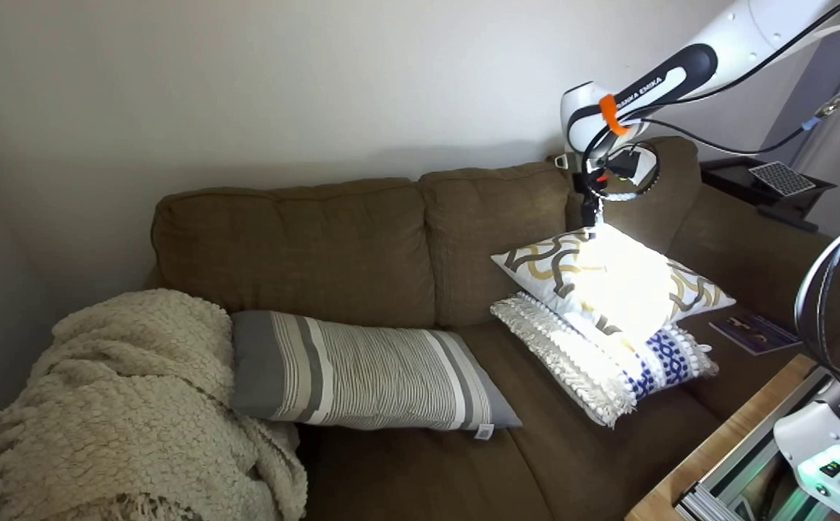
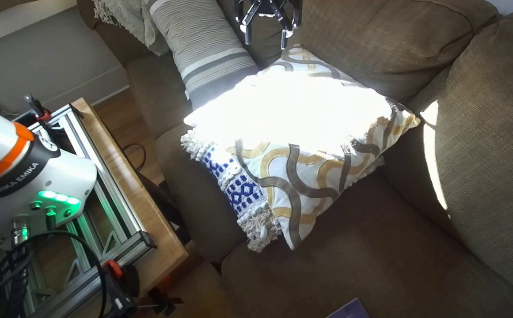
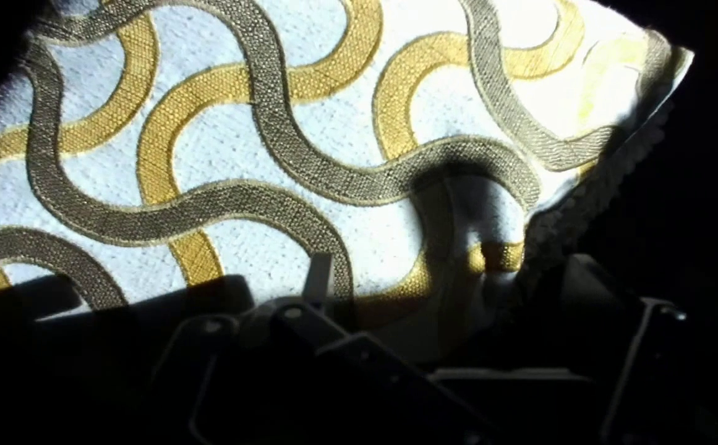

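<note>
We had the gripper (image 2: 266, 39) spread wide, gripping nothing, by a corner of the scroll-patterned pillow (image 2: 304, 140), which lay atop the fringed pillow (image 2: 242, 190), so we judged a slow, straight rise best to avoid dragging either.

I take this for a home's living room: a fleecy throw (image 1: 137, 383) drapes one end of the brown sofa (image 1: 304, 246), patterned cushions (image 1: 618, 278) lie along its seat, and wooden floor (image 2: 121, 119) shows beyond its front edge.
</note>
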Tool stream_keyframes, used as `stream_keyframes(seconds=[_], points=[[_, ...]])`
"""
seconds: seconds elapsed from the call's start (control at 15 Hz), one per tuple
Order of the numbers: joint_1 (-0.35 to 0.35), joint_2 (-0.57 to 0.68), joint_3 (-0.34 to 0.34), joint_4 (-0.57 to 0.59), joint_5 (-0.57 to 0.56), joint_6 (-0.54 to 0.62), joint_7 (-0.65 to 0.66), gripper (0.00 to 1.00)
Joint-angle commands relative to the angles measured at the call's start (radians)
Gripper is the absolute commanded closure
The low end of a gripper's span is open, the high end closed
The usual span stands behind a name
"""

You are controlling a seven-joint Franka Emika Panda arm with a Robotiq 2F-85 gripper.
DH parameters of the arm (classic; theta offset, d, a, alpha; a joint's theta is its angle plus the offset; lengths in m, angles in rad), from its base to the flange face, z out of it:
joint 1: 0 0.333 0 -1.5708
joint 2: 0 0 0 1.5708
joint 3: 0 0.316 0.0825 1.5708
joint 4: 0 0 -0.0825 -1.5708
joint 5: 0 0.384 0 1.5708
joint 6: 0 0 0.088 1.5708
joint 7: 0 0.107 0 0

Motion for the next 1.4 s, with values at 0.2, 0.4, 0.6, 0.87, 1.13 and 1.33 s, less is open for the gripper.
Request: stream_keyframes(seconds=[0.2, 0.4, 0.6, 0.87, 1.13, 1.33], points=[[-0.079, -0.218, -0.036, -0.102, 0.136, 0.091, 0.078, 0.00], [-0.089, -0.307, -0.076, -0.124, 0.154, 0.081, 0.162, 0.00], [-0.099, -0.393, -0.115, -0.149, 0.154, 0.093, 0.252, 0.00], [-0.100, -0.494, -0.143, -0.193, 0.151, 0.150, 0.305, 0.00], [-0.098, -0.558, -0.155, -0.219, 0.151, 0.195, 0.309, 0.00], [-0.094, -0.534, -0.154, -0.176, 0.134, 0.169, 0.300, 0.00]])
